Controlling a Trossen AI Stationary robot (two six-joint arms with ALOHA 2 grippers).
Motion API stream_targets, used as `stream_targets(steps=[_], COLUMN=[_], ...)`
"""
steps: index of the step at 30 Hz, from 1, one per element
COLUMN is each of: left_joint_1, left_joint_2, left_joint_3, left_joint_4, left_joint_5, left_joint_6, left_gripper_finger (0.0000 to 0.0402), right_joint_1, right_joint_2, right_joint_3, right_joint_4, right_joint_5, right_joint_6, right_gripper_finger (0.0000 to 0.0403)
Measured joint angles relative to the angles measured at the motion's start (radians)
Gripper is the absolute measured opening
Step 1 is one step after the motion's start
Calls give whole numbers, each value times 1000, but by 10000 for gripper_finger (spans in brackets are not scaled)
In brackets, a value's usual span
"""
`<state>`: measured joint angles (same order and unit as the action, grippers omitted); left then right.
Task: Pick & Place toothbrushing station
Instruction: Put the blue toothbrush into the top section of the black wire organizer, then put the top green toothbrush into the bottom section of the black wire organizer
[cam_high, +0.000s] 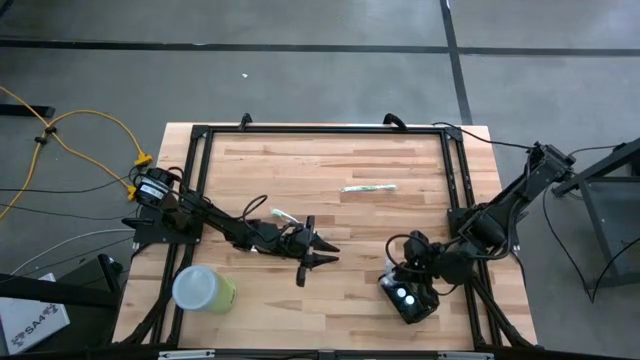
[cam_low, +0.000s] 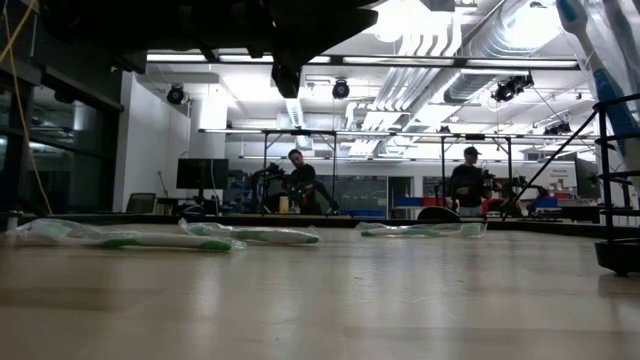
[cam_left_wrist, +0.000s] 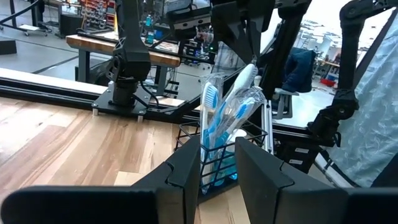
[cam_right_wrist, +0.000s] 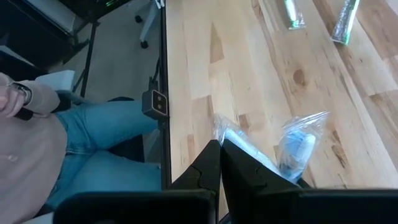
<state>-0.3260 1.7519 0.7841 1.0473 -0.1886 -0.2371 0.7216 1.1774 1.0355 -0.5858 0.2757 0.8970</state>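
Note:
The toothbrushing station (cam_high: 408, 298), a black wire-mesh holder (cam_left_wrist: 219, 163), stands near the table's front right with wrapped blue toothbrushes (cam_left_wrist: 210, 106) upright in it. My right gripper (cam_high: 418, 264) hangs over it, shut on the top of one wrapped toothbrush (cam_left_wrist: 239, 99). My left gripper (cam_high: 322, 254) stands open and level to the holder's left, pointing at it, with nothing between its fingers (cam_left_wrist: 186, 168). Wrapped green toothbrushes lie flat on the table (cam_high: 368, 187), (cam_high: 283, 215). My right gripper (cam_left_wrist: 245, 37) pinches the upper end of the wrapped toothbrush (cam_left_wrist: 249, 70) between its two shut fingers, coming from above and slanting down. In its own wrist view the clear wrapper (cam_right_wrist: 231, 132) shows right below the fingertips. The toothbrush stands tilted, its lower end inside the holder.
A lime-green cup with a whitish lid (cam_high: 203, 288) lies near the front left. A black frame (cam_high: 200, 135) runs round the wooden table. A person in jeans (cam_right_wrist: 99, 149) is close to the table's edge by my right arm. People stand in the room behind (cam_low: 300, 180).

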Motion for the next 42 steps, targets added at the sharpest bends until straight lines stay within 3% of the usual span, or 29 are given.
stream_targets(steps=[18,32,42], left_joint_1=[-3,-20,-20], left_joint_2=[0,0,0], left_joint_3=[0,0,0], left_joint_4=[0,0,-1], left_joint_5=[1,2,2], left_joint_6=[-3,1,0], left_gripper_finger=[97,97,97], right_joint_1=[0,-34,-42], right_joint_2=[0,0,-44], right_joint_3=[0,0,0], right_joint_4=[-2,-12,5], right_joint_5=[-40,-21,-16], right_joint_6=[-1,-3,-27], right_gripper_finger=[6,120,149])
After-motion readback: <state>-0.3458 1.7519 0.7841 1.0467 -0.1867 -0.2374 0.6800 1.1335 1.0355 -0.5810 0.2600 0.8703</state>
